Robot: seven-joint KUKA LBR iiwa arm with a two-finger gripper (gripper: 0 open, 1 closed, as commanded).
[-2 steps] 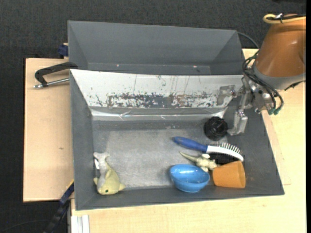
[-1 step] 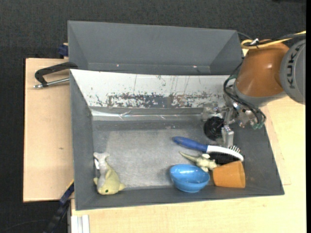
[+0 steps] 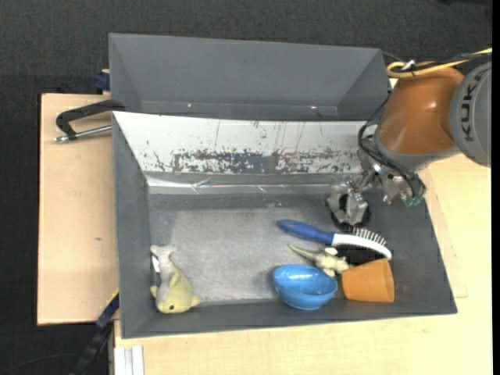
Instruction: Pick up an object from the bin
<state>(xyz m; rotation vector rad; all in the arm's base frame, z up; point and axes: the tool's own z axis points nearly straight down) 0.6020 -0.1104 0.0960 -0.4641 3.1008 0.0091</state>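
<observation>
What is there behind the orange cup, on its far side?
The brush, with its bristled head close to the cup, and a cream toy beside it. What lies under the head, the cup hides.

Dull grey all over the sheet-metal bin (image 3: 133, 233), broken on the back wall by a pale shiny strip with a band of dark brown speckles and thin vertical scratches. Bright blue along the handle of the long plastic brush (image 3: 308, 230), white at the head, black in the bristles. Glossy sky blue on the round plastic bowl (image 3: 305, 286). Flat orange on the tapered plastic cup (image 3: 369, 281). Pale yellow with a white end on the soft plush toy (image 3: 172, 289). Cream-yellow on the small spindly figure (image 3: 319, 257). Bare silver-grey on the metal gripper (image 3: 349, 206), glossy orange-brown on the arm's rounded cover (image 3: 418, 116).
</observation>
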